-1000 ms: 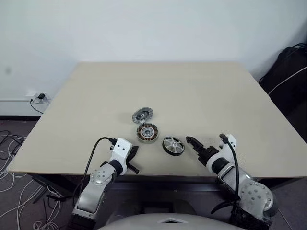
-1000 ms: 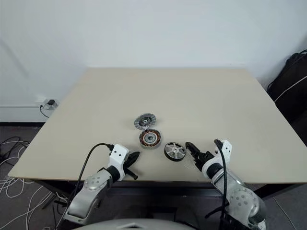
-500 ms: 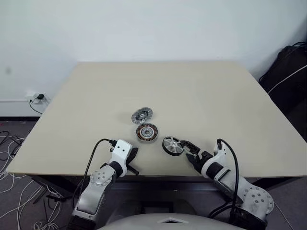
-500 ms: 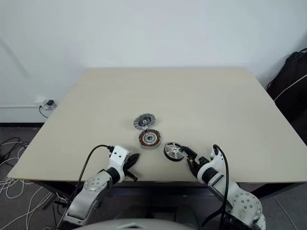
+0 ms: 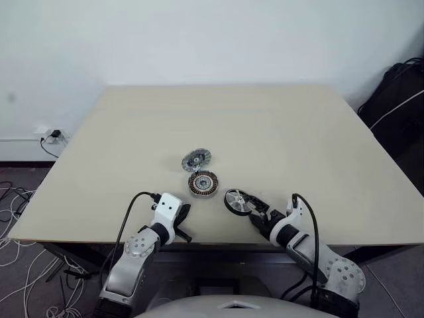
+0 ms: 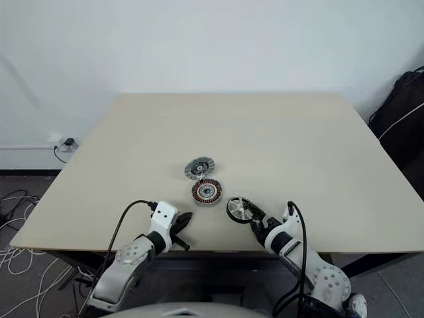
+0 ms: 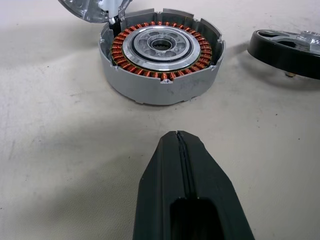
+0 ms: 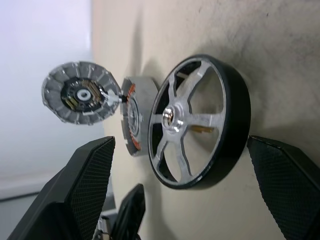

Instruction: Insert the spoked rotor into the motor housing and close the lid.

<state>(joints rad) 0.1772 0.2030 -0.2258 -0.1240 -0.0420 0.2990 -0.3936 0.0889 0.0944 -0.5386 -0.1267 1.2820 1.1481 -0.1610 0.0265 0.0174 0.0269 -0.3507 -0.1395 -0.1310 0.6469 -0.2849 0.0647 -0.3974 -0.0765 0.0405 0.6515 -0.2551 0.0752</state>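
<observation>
Right gripper [image 5: 255,211] now rolled, wide astride spoked rotor [image 8: 197,120]; left gripper [image 7: 181,145] closed, facing motor housing [image 7: 161,60].

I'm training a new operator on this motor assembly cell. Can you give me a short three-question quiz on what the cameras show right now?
1. True or false: the spoked rotor already sits inside the motor housing.
2. Which gripper is open with its fingers on either side of the rotor: A) the left gripper, B) the right gripper?
3. Fill in: the lid stands open at the housing's far edge, so the coppery ______ are exposed.

Key
1. False: the rotor lies on the table, to the right of the housing.
2. B. The left gripper is shut, short of the housing.
3. windings
</observation>
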